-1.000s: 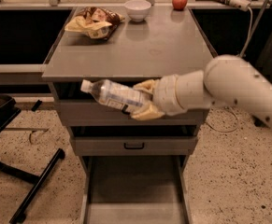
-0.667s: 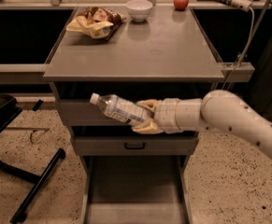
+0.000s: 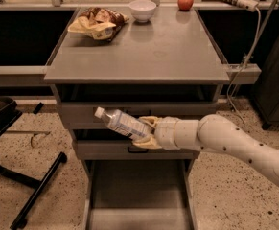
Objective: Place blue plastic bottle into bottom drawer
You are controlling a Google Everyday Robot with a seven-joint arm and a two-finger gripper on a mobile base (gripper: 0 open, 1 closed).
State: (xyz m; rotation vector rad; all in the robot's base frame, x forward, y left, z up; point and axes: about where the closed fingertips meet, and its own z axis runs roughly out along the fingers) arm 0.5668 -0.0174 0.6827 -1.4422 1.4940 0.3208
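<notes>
- Camera view: the hand (image 3: 146,132) was closed around the base end of the blue plastic bottle (image 3: 122,123), its pale fingers above and below the bottle's body.
- The bottle lay nearly level in front of the cabinet's two upper drawer fronts, with its white cap pointing to the cabinet's left side and tilted slightly up.
- Compared with a second earlier, hand and bottle had come lower down the cabinet's face, from the top drawer front to the gap just above the middle drawer handle (image 3: 138,150). The arm had dropped with them.
- The bottom drawer (image 3: 139,195) stood pulled out at the cabinet's foot, its grey tray bare and directly beneath the bottle, though still well apart from it.
- That descent looked like the lowering step. By my judgement, further downward travel was needed before a release.
- On the cabinet's worktop (image 3: 144,51) sat a snack bag (image 3: 97,23), a white bowl (image 3: 143,9) and a red apple (image 3: 185,2), all toward its far edge.
</notes>
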